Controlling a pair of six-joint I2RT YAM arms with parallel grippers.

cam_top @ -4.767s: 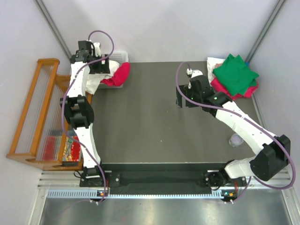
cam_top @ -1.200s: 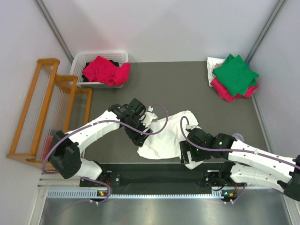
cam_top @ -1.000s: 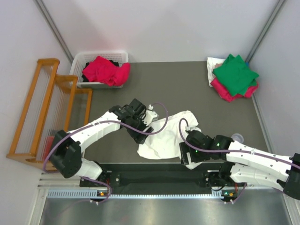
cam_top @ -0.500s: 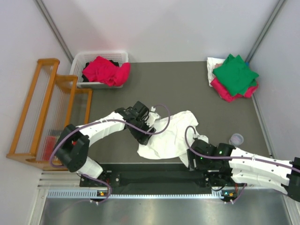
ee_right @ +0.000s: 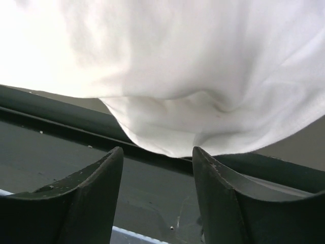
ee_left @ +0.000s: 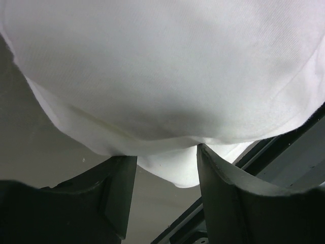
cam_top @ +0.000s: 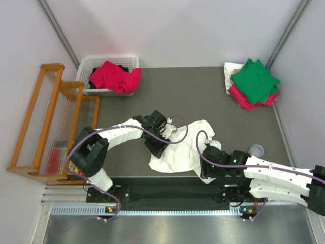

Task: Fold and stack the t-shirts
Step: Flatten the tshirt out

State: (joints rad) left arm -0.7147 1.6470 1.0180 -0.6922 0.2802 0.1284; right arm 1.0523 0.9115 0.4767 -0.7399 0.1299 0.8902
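A large white t-shirt (cam_top: pixel 183 145) lies crumpled at the near middle of the dark table. My left gripper (cam_top: pixel 160 146) is open at its left edge; in the left wrist view the white t-shirt (ee_left: pixel 167 76) fills the frame and its hem hangs at the tips of my left gripper (ee_left: pixel 162 153). My right gripper (cam_top: pixel 206 166) is open at the shirt's near right edge; in the right wrist view a fold of the white t-shirt (ee_right: pixel 167 127) lies just ahead of my right gripper (ee_right: pixel 157 150). A folded green t-shirt (cam_top: pixel 255 80) tops a crimson-pink one (cam_top: pixel 244 100) at the back right.
A white slotted basket (cam_top: pixel 99 62) at the back left holds a crimson-pink t-shirt (cam_top: pixel 116 76). A wooden rack (cam_top: pixel 48 122) stands along the left side. A small clear cup (cam_top: pixel 256 150) sits near the right arm. The table's front rail (cam_top: pixel 167 183) runs just below the shirt.
The left arm carried the white t-shirt from the basket to the near middle of the table. The right arm came from the middle of the table to the shirt's near right edge.
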